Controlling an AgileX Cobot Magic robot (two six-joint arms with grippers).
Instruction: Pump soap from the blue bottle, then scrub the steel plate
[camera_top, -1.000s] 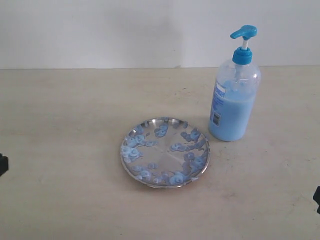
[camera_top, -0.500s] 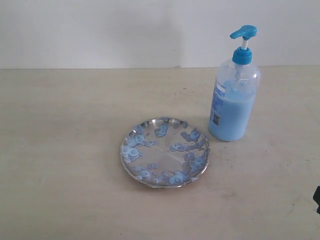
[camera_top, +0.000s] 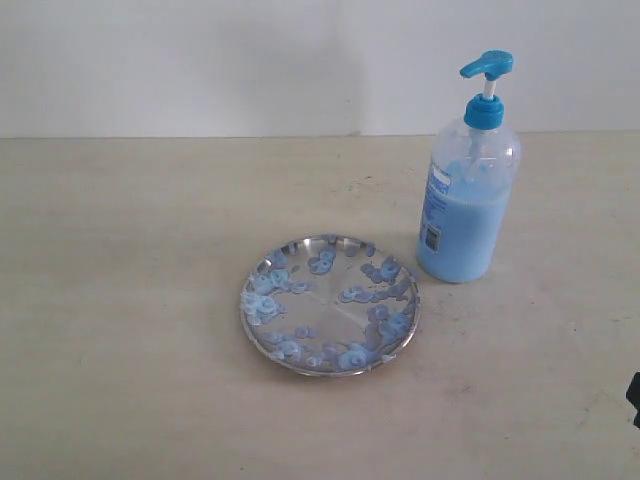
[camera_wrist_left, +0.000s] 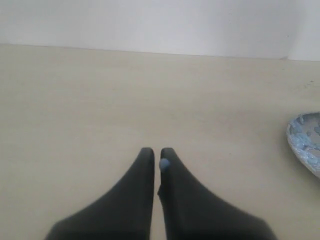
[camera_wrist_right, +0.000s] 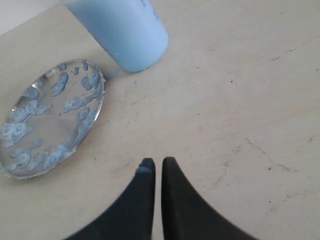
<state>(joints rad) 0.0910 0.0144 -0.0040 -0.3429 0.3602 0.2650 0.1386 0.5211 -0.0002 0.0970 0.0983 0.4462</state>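
The steel plate (camera_top: 330, 304) lies mid-table, dotted with curly pale blue soap (camera_top: 262, 302) blobs. To its right and behind it the blue bottle (camera_top: 468, 190) stands upright, pump head raised, about half full. My left gripper (camera_wrist_left: 156, 152) is shut on nothing over bare table, with a small blue blob on one fingertip (camera_wrist_left: 164, 163); the steel plate's rim (camera_wrist_left: 304, 140) shows off to one side of it. Nothing is held in my right gripper (camera_wrist_right: 157, 162) either, which is shut and apart from the steel plate (camera_wrist_right: 50, 117) and the blue bottle's base (camera_wrist_right: 127, 32). In the exterior view only a dark sliver of the right arm (camera_top: 634, 398) shows.
The beige table (camera_top: 130, 250) runs back to a white wall (camera_top: 200, 60). A small smear of soap (camera_wrist_right: 111, 73) lies on the table between the plate and the bottle's base.
A dark bit of my left gripper at the exterior view's left edge one second ago has gone out of view. Plate and bottle have not moved.
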